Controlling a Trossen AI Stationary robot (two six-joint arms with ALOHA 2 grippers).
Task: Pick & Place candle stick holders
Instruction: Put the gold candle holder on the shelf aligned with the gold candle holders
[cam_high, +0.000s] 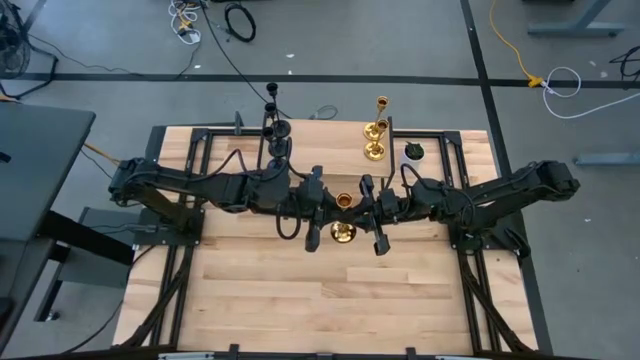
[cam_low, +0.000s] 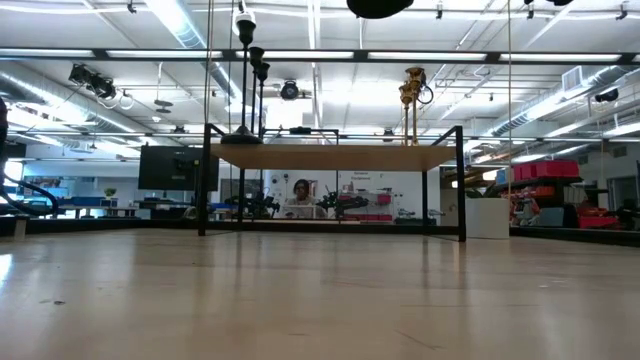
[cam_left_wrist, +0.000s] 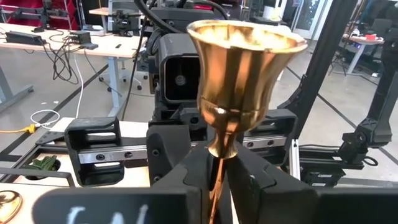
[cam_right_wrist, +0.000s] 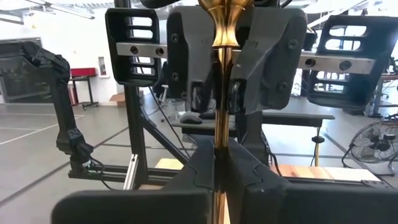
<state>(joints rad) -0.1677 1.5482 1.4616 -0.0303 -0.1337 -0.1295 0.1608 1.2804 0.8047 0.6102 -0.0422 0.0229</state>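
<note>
Both arms meet over the middle of the table (cam_high: 300, 300), and a gold holder (cam_high: 343, 218) stands upright between them. The left gripper (cam_high: 314, 212) comes in from the left edge's side and the right gripper (cam_high: 372, 214) from the right edge's side, each facing the other with the holder in the gap.

From the left wrist, the thin stem runs straight up between that gripper's two dark fingers (cam_left_wrist: 189, 177), which have begun to open around it just under the flared gold cup (cam_left_wrist: 239, 68). From the right wrist, the same stem (cam_right_wrist: 222, 93) is pinched between the right fingers (cam_right_wrist: 199, 168) lower down, with the left gripper's fingers slightly parted around it higher up, directly opposite. So only the right jaws are closed on the one holder's stem.

Two more gold holders (cam_high: 376, 130) stand near the far edge, right of centre, with a small white pot (cam_high: 414, 152) just beside them. A row of black holders (cam_high: 274, 125) stands near the far edge, left of centre.
</note>
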